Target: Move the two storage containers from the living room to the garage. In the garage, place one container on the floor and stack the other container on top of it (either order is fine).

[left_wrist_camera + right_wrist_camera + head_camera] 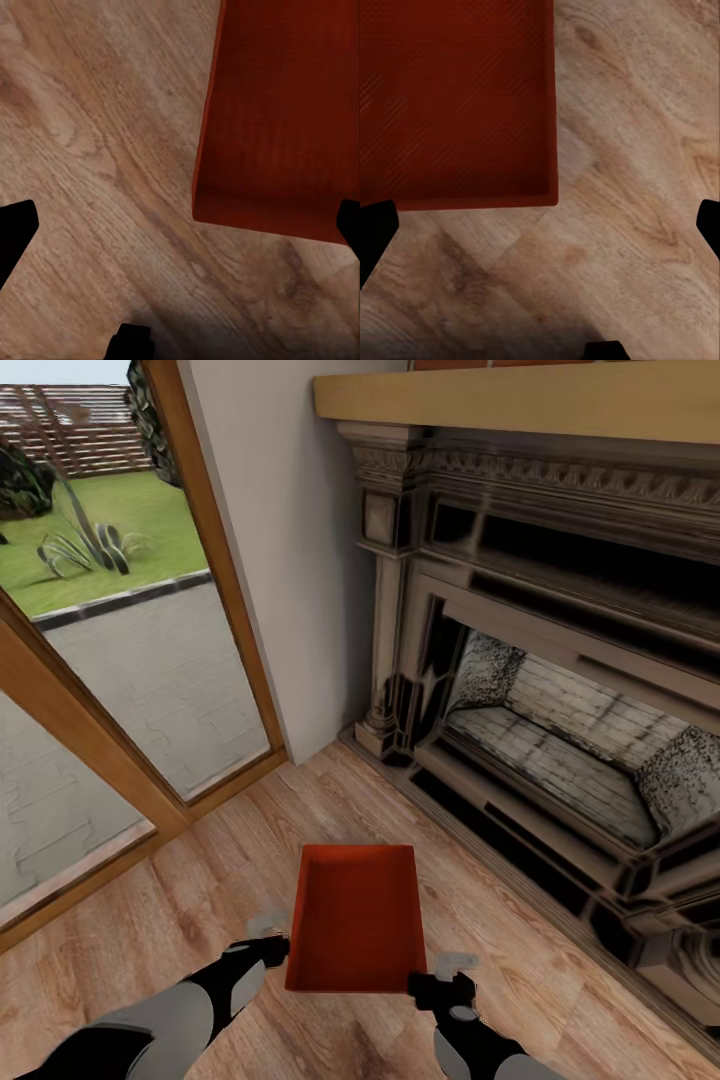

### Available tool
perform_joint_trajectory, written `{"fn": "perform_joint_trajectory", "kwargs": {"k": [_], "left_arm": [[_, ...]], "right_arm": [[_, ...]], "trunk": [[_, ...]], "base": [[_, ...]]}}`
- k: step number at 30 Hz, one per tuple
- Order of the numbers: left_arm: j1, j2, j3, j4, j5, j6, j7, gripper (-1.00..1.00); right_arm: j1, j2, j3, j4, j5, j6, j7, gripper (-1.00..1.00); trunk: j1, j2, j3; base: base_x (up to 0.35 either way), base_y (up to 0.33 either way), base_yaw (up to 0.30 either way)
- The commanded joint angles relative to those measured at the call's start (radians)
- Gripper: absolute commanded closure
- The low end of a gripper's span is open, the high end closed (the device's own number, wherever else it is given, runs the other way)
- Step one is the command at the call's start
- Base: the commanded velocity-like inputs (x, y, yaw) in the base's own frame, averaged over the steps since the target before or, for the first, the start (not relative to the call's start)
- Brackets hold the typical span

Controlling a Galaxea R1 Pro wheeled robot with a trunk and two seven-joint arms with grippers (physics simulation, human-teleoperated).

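**Bin sits dead centre between two spread grippers**

Left gripper [268, 938] hangs at the bin's [355, 916] near-left corner, right gripper [450, 972] at its near-right corner, and both look spread wide. In each wrist view the dark fingertips [16, 225] sit far apart at the picture's edges, with nothing between them but plank floor [97, 150] and a corner of bin [285, 105]. So, released on both sides, gripping nothing.

Outward from there: the bin's near short wall runs across from one gripper to the other, and its long axis points straight away from the robot, toward the fireplace [560, 690]. It is open-topped, empty, and appears to rest flat on the wood floor of the living room.

The left gripper appears to be just off the corner, touching or very nearly, I can't tell which. The right one stands a shade lower in the head view and overlaps the rim at the bin's corner. In the right wrist view the bin's corner [457, 97] lies inside the span of the fingertips [375, 229], offset to one side.

Neither arm is clearly nearer; this reads as a two-arm squeeze in the making. My judgement: each gripper has to travel inward and slightly forward along the long walls to bracket the bin evenly, or it may twist on the lift.

Glass door [120, 610] off to the left, well apart. Only one bin in sight.
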State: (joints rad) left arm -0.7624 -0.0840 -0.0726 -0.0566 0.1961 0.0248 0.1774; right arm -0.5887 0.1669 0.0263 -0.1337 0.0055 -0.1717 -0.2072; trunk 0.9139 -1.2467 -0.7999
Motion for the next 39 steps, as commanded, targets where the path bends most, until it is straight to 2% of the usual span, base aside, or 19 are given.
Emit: {"fn": "perform_joint_trajectory", "kwargs": {"k": [1, 5, 8, 11, 34, 39], "left_arm": [[0.000, 0.000, -0.008, 0.003, 0.009, 0.002, 0.003, -1.00], [0.000, -0.002, -0.009, 0.014, 0.010, 0.002, 0.001, -1.00], [-0.001, -0.019, -0.009, 0.025, 0.011, 0.004, 0.001, -1.00], [-0.001, -0.023, -0.009, 0.029, 0.010, 0.002, 0.002, -1.00], [-0.002, -0.022, -0.008, 0.030, 0.013, -0.002, 0.002, -1.00], [-0.002, -0.020, -0.009, 0.030, 0.010, -0.002, 0.001, -1.00]], "right_arm": [[-0.001, 0.002, 0.002, 0.002, 0.001, -0.007, -0.005, -1.00], [0.000, 0.005, 0.003, 0.003, 0.001, -0.029, -0.004, -1.00], [0.000, 0.006, 0.002, 0.003, -0.006, -0.044, -0.004, -1.00], [0.000, 0.006, 0.002, 0.003, -0.010, -0.054, -0.004, -1.00], [0.000, 0.005, 0.002, 0.009, -0.001, -0.087, -0.004, -1.00], [0.000, 0.005, 0.001, 0.009, -0.001, -0.088, -0.004, -1.00]], "trunk": [[0.000, 0.000, -0.001], [0.000, 0.000, -0.001], [0.000, 0.000, -0.001], [0.000, 0.000, -0.001], [0.000, 0.000, -0.001], [0.000, 0.000, -0.001]], "base": [[0.000, 0.000, 0.000], [0.000, 0.000, 0.000], [0.000, 0.000, 0.000], [0.000, 0.000, 0.000], [0.000, 0.000, 0.000], [0.142, 0.000, 0.000]]}}
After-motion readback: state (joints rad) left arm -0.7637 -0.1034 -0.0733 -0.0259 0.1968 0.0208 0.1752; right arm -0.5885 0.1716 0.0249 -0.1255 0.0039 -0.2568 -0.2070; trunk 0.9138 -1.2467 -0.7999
